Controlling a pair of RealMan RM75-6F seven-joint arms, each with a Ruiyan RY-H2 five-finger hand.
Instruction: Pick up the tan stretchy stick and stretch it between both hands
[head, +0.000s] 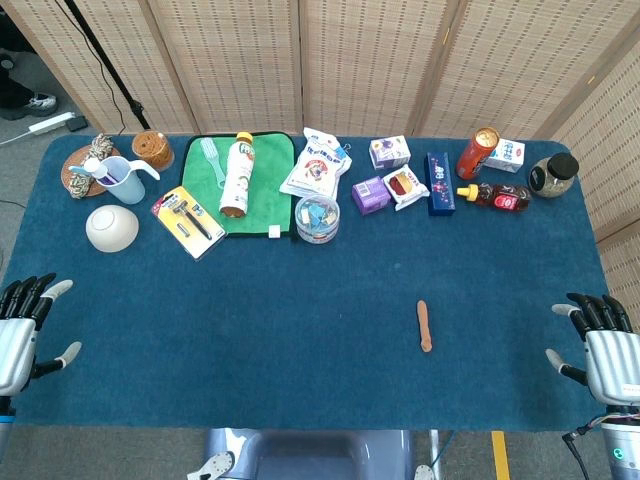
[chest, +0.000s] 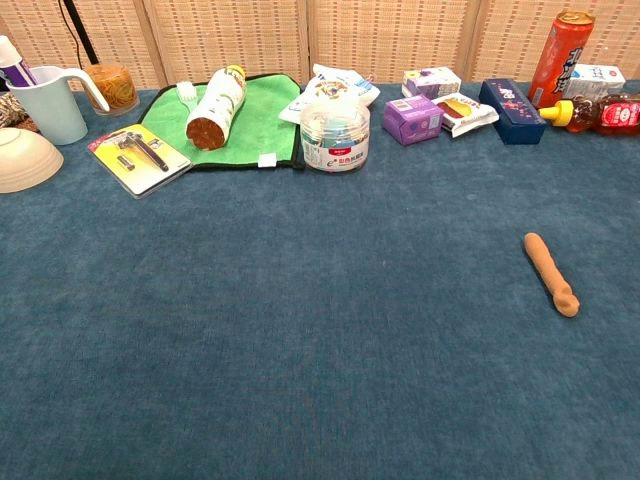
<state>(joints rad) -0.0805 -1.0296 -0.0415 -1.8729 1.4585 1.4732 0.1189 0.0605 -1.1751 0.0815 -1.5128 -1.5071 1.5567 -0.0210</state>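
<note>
The tan stretchy stick (head: 425, 326) lies flat on the blue tablecloth, right of centre and toward the front; the chest view shows the stick (chest: 551, 273) at its right side, pointing away and slightly left. My left hand (head: 22, 325) hovers above the table's front left edge, fingers apart, holding nothing. My right hand (head: 604, 347) hovers above the front right edge, also with fingers spread and nothing in it. Both hands are far from the stick. Neither hand appears in the chest view.
Along the back stand a white bowl (head: 111, 227), a mug (head: 122, 180), a razor pack (head: 188, 221), a green cloth (head: 262, 190) with a bottle (head: 236, 175), a round tub (head: 317, 217), small boxes (head: 439, 183), a red can (head: 478, 153) and a sauce bottle (head: 495, 195).
</note>
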